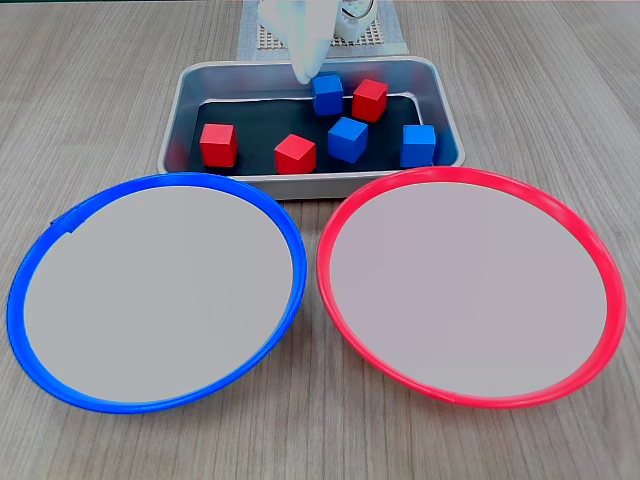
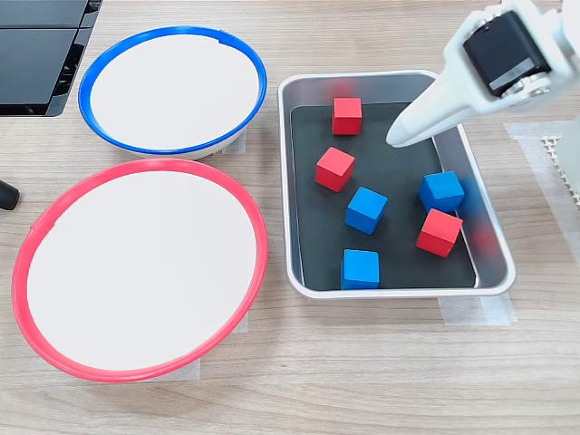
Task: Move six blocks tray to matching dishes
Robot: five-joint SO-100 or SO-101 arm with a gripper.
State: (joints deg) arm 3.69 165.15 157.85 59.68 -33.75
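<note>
Both fixed views give me the same layout on the wooden desk (image 2: 381,381). I see the silver tray (image 1: 190,90) with its black bottom holding all six blocks, and both dishes lie bare.

From the front-facing fixed view, the tray sits toward the far edge of the desk, with the blue-rimmed dish (image 1: 60,225) at near left and the red-rimmed dish (image 1: 600,260) at near right, their rims almost touching.

Inside the tray in that view: one red block (image 1: 218,144) near the left wall, a second red block (image 1: 295,153) by the near wall, a third red block (image 1: 370,99) toward the far right. A blue block (image 1: 327,94) sits just left of that third red one, another blue block (image 1: 348,138) lies mid-tray, and the last blue block (image 1: 418,145) is near the right wall.

In the fixed view from the side, I see the white gripper (image 2: 399,138) reaching over the tray (image 2: 399,288) from the upper right, its tip well above the black bottom between the far red block (image 2: 347,115) and the blue block (image 2: 441,190) by the right wall, touching neither. It carries nothing. I read the fingers as pressed together into one point, though blur keeps me from being sure. From the front, the gripper (image 1: 305,75) hangs at the tray's far wall, just left of the far blue block.
</note>
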